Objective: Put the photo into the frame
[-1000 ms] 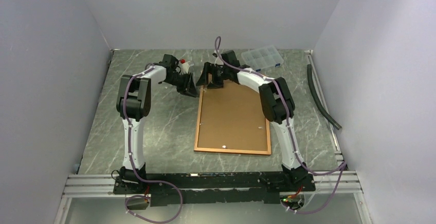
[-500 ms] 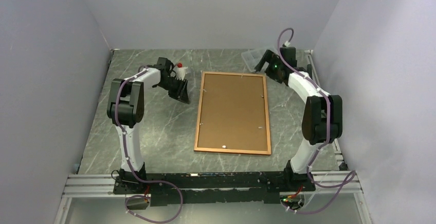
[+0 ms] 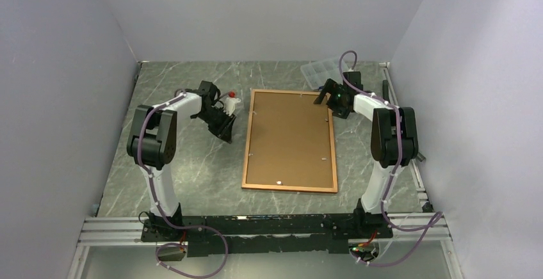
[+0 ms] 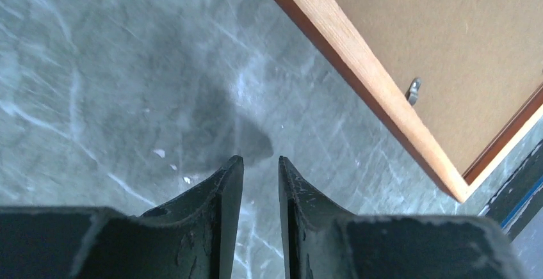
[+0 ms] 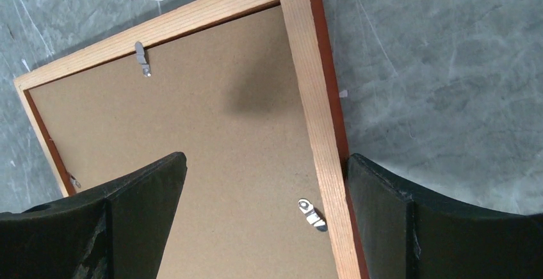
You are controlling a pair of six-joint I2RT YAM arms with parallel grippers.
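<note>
The large rectangular picture frame w/ thin reddish-brown wooden border (image 3: 289,189) lay flat on the green-grey marble-patterned table (image 3: 192,164), roughly centre btwn the two arms, long sides running near-to-far. It was back side up: the plain brown backing board (image 3: 289,138) filled the opening, so the pane wasn't visible. Inner face of the rails looked pale bare wood w/ visible grain (image 5: 314,100), outer edge a darker red-brown. Small silver metal tabs (image 5: 142,58) sat on the backing board, near the rails; another showed near the lower right of the right wrist view (image 5: 312,214) and one in the left wrist view (image 4: 413,91). The photo couldn't be seen in any view; whether it sat under the board can't be told.

The right gripper (image 3: 326,100) hovered over the frame's far right corner, jaws spread wide and holding nothing: in its wrist view (image 5: 266,160) one finger hung over the board, the other just outside the right rail.

The left gripper (image 3: 224,132) was beside the frame's left side, apart from it, over bare table. Its jaws (image 4: 259,160) stood only a narrow slit apart w/ nothing btwn them; the frame's rail (image 4: 358,68) crossed the upper right of that view.

A small white part w/ red tip was fixed to the left arm's wrist. A small clear plastic compartment box (image 3: 318,71) sat at the far side, near the frame's far right corner
</note>
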